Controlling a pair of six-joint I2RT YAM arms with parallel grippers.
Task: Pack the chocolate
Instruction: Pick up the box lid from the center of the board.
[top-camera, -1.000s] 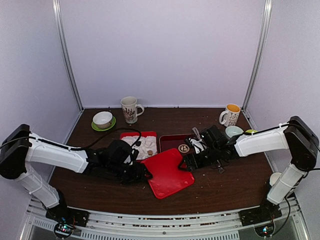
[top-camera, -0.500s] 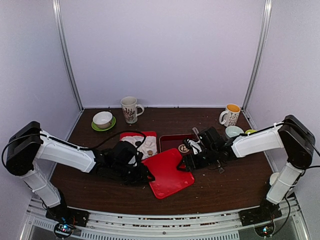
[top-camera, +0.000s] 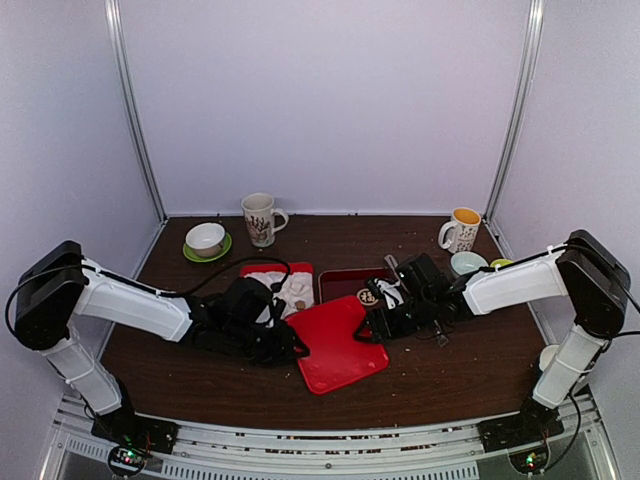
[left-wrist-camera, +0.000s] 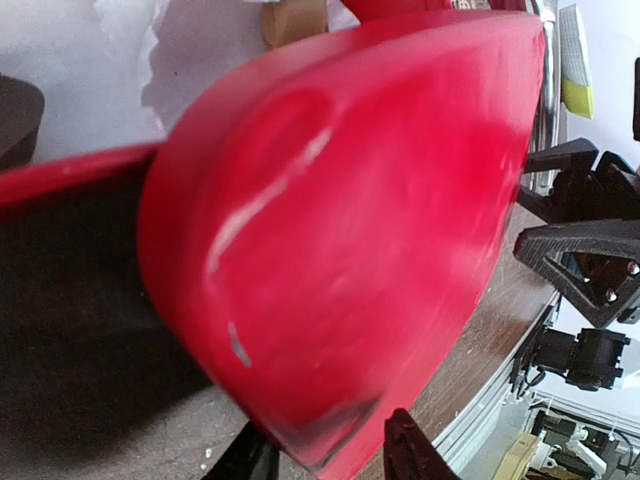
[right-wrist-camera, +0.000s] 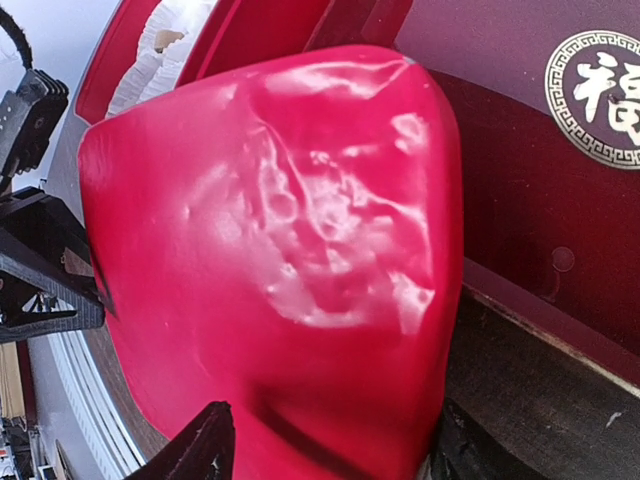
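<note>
A red box (top-camera: 262, 270) holds a white moulded insert (top-camera: 296, 288). One tan chocolate piece shows on the insert in the left wrist view (left-wrist-camera: 295, 20) and in the right wrist view (right-wrist-camera: 170, 40); a dark brown piece also shows at the left edge of the left wrist view. A red lid (top-camera: 337, 347) lies tilted with its far-left edge over the box. My left gripper (top-camera: 287, 348) is part open, its fingers around the lid's left edge. My right gripper (top-camera: 374, 325) is open wide at the lid's right edge (right-wrist-camera: 330, 450).
A dark red tray with a gold emblem (top-camera: 347, 284) sits behind the lid. At the back stand a patterned mug (top-camera: 260, 218), a bowl on a green saucer (top-camera: 206, 240), a mug (top-camera: 460, 230) and a pale bowl (top-camera: 466, 262). A white cup (top-camera: 550, 355) stands near right.
My left arm has reached further right and its gripper has come onto the lid's left edge. The lid has shifted slightly over the box. The right arm has barely moved.
</note>
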